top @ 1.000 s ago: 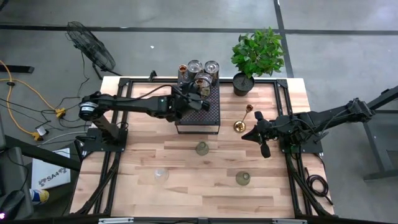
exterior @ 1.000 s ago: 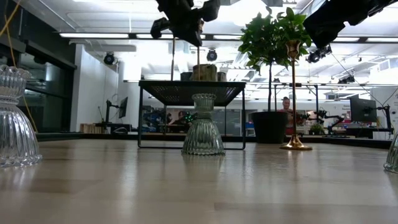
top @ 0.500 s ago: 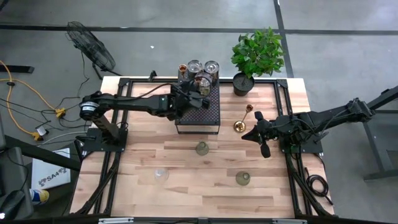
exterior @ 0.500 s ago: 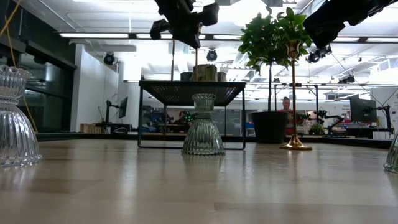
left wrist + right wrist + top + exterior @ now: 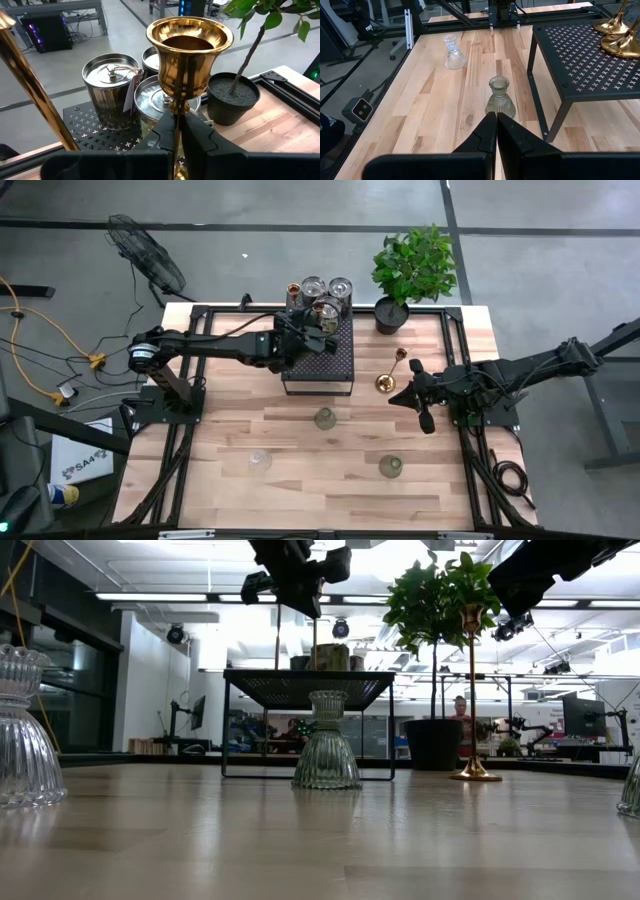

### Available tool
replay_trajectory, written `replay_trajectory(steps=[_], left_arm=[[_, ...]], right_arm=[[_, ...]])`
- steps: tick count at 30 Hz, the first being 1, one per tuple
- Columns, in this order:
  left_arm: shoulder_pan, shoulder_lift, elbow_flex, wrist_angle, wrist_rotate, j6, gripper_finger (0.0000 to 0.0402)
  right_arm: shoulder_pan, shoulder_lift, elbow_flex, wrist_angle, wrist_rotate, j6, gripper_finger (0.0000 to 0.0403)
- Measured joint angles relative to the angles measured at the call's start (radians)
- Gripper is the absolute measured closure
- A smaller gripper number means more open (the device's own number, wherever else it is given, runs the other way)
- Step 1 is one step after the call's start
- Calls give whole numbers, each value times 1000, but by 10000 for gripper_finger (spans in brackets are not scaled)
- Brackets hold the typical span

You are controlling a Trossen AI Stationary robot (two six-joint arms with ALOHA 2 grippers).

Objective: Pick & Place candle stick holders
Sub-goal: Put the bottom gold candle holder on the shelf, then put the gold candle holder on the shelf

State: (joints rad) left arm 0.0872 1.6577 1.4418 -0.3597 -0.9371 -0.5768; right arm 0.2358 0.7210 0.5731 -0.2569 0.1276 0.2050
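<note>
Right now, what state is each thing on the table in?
Left claw: shut on brass holder, above the black stand.
Right claw: shut, empty.
Second brass holder: upright on table.
Three glass holders: upright on table.

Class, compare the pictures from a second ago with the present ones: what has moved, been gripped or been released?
Almost nothing. The left gripper stays shut on the brass candle holder above the black perforated stand, shifting at most slightly. The right gripper stays shut and empty beside the stand. The glass holders and the other brass holder on the table are unmoved.
</note>
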Motion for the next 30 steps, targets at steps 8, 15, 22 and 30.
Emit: replay_trajectory(steps=[8, 15, 22, 30], left_arm=[[0, 0, 0, -4, 0, 4, 363], [0, 3, -3, -7, 4, 6, 307], [-2, 3, -3, 7, 10, 55, 284], [-4, -35, -2, 12, 110, 140, 277]], right_arm=[[0, 0, 0, 0, 0, 0, 398], [0, 0, 0, 0, 0, 0, 398], [0, 0, 0, 0, 0, 0, 398], [0, 0, 0, 0, 0, 0, 398]])
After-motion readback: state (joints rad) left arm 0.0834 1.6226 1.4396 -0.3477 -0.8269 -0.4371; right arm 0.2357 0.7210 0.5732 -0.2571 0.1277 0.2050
